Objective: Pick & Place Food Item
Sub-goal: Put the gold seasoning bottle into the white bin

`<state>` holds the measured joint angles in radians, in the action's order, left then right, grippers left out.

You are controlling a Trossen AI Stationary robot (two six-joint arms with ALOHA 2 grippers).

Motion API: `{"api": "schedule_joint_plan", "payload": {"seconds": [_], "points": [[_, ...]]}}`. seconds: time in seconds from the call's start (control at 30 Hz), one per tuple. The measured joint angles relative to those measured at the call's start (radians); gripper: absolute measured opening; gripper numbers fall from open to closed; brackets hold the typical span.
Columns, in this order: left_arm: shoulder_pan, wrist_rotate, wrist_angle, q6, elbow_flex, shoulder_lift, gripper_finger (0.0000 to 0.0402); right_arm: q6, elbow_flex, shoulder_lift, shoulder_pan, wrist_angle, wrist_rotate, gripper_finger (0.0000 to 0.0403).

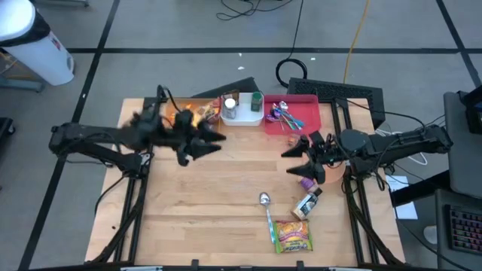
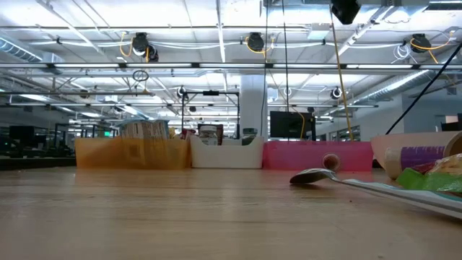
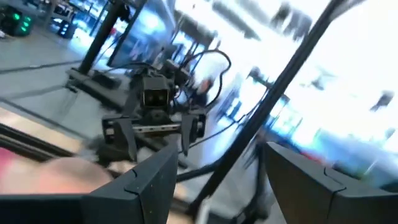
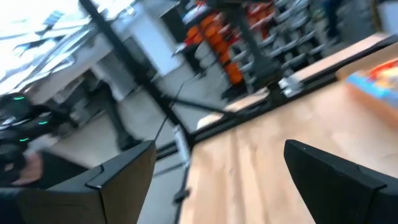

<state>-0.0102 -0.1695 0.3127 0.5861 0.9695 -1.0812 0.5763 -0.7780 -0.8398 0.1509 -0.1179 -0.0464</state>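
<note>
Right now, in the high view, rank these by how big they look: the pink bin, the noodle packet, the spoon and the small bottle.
1. Pink bin, clearly the largest.
2. Noodle packet.
3. Small bottle.
4. Spoon, the smallest: longer than the packet but far thinner, so it covers less.

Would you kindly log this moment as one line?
left end effector: open, empty, near bins | right end effector: open, empty, raised | food packet: on table beside spoon
</note>
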Motion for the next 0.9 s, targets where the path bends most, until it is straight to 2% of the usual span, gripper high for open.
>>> {"api": "schedule_joint_plan", "payload": {"seconds": [0.1,0.17,0.3,0.37,0.5,0.67,0.9], "points": [[-0.070,0.102,0.291,0.108,-0.122,-0.060,0.0246,0.004,0.000,0.000,0.042,0.035,-0.010,0.0348],[-0.120,0.199,0.404,0.143,-0.171,-0.113,0.0246,-0.013,0.000,-0.002,0.072,0.064,-0.010,0.0348],[-0.202,0.379,0.547,0.158,-0.168,-0.263,0.0246,-0.047,0.000,-0.024,0.129,0.127,-0.009,0.0348],[-0.224,0.409,0.585,0.190,-0.135,-0.348,0.0246,-0.053,0.000,-0.042,0.161,0.164,-0.008,0.0348],[-0.233,0.373,0.578,0.251,-0.044,-0.494,0.0246,-0.072,0.000,-0.077,0.221,0.228,-0.008,0.0348],[-0.233,0.301,0.542,0.277,0.074,-0.610,0.0246,-0.109,0.000,-0.110,0.276,0.283,-0.009,0.0348],[-0.221,0.230,0.264,0.304,0.188,-0.645,0.0246,-0.248,-0.001,-0.121,0.393,0.457,-0.035,0.0348]]}}
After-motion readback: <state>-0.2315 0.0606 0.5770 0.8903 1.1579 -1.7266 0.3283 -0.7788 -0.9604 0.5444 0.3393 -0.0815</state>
